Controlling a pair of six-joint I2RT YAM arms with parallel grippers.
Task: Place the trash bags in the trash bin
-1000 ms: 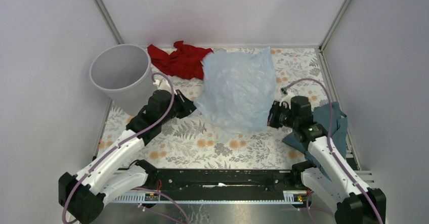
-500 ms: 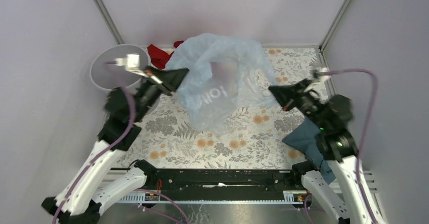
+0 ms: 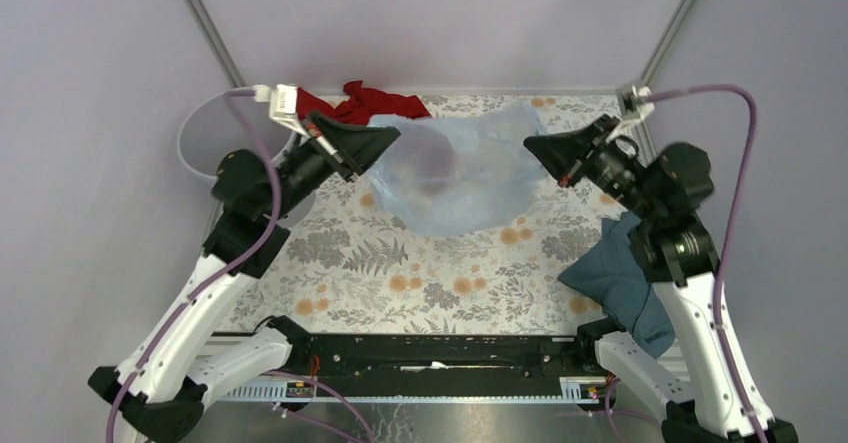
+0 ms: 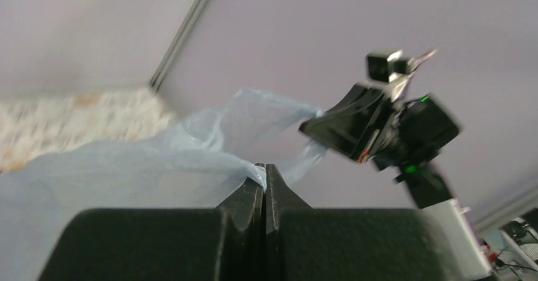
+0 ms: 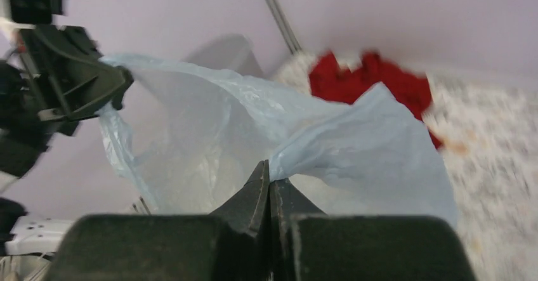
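The pale blue translucent trash bag [image 3: 455, 173] hangs stretched between my two raised grippers above the back of the table. My left gripper [image 3: 395, 135] is shut on its left edge; in the left wrist view [image 4: 265, 167] the film [image 4: 146, 167] is pinched at the tips. My right gripper [image 3: 528, 145] is shut on its right edge; in the right wrist view [image 5: 269, 165] the bag [image 5: 342, 148] is clamped in the jaws. The grey trash bin [image 3: 200, 143] stands at the back left, mostly hidden behind my left arm; it also shows in the right wrist view [image 5: 222, 52].
A red cloth [image 3: 360, 103] lies at the back behind the bag, also in the right wrist view [image 5: 374, 81]. A dark teal-blue cloth [image 3: 620, 283] lies at the right edge under my right arm. Enclosure walls stand close on three sides.
Both arms have lifted higher above the table, each pinching an edge of the bag. The bag now hangs higher between them and has drifted toward the back.
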